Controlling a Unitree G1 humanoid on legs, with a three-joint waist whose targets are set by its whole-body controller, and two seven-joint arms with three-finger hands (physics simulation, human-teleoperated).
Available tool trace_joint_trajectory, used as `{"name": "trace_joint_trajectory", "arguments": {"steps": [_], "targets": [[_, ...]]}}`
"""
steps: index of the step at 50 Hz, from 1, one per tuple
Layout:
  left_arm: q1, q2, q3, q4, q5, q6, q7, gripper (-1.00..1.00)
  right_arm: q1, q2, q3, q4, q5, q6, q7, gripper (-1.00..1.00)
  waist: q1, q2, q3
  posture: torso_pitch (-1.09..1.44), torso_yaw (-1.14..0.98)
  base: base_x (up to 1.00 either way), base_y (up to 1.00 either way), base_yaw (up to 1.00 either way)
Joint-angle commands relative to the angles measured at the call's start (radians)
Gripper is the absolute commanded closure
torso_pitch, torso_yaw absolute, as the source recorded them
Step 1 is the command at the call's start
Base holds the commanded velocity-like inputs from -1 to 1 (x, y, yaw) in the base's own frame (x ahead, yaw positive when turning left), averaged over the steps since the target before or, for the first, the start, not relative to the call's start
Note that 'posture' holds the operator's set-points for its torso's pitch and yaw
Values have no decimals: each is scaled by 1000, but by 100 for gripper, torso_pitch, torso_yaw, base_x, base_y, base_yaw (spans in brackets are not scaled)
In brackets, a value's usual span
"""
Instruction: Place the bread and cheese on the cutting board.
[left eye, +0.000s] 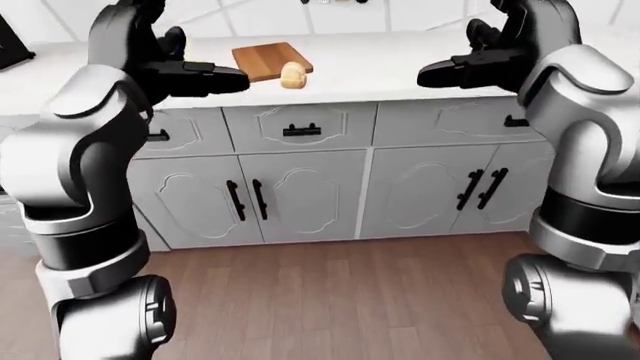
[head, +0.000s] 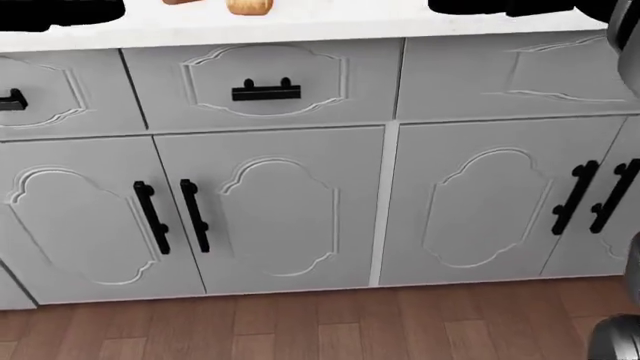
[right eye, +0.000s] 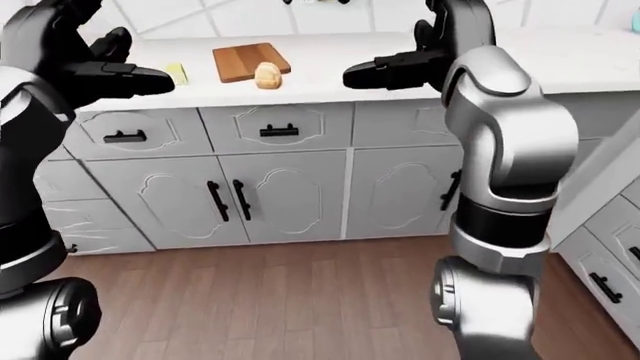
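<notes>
A wooden cutting board (right eye: 246, 61) lies on the white counter (right eye: 330, 54), left of centre in the right-eye view. A round bread roll (right eye: 267, 74) sits on the counter touching the board's lower right corner; the head view catches it at the top edge. A small yellow cheese piece (right eye: 177, 73) lies left of the board, partly behind my left hand. My left hand (right eye: 150, 75) is raised at counter height, open and empty, to the left of the board. At the same height to the right of the bread, my right hand (right eye: 385, 66) is open and holds nothing.
Grey cabinet doors (head: 270, 217) and drawers with black handles (head: 265, 91) fill the space under the counter. Wooden floor (left eye: 330, 300) lies between me and the cabinets. A second cabinet run (right eye: 610, 255) juts in at the right-eye view's right edge.
</notes>
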Motion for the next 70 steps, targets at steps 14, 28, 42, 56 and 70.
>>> {"name": "trace_joint_trajectory", "arguments": {"steps": [14, 28, 42, 56, 70], "targets": [[32, 0, 9, -13, 37, -75, -21, -100, 19, 22, 4, -32, -22, -54, 6, -100, 7, -95, -25, 0, 0, 0, 13, 0], [46, -9, 6, -21, 60, -76, -25, -100, 5, 28, 4, -17, -41, -51, 21, -100, 1, 24, -27, 0, 0, 0, 19, 0], [44, -7, -1, -18, 52, -77, -27, -100, 7, 25, 4, -32, -56, -36, 34, -100, -2, -53, -22, 0, 0, 0, 27, 0], [58, -15, 4, -3, 63, -98, -30, -100, 18, 35, 12, -25, -59, -51, 33, -100, -1, 4, -20, 0, 0, 0, 28, 0], [36, -14, 1, -11, 65, -79, -42, -100, 13, 33, 11, -23, -67, -44, 44, -100, 0, -70, -18, 0, 0, 0, 28, 0]]}}
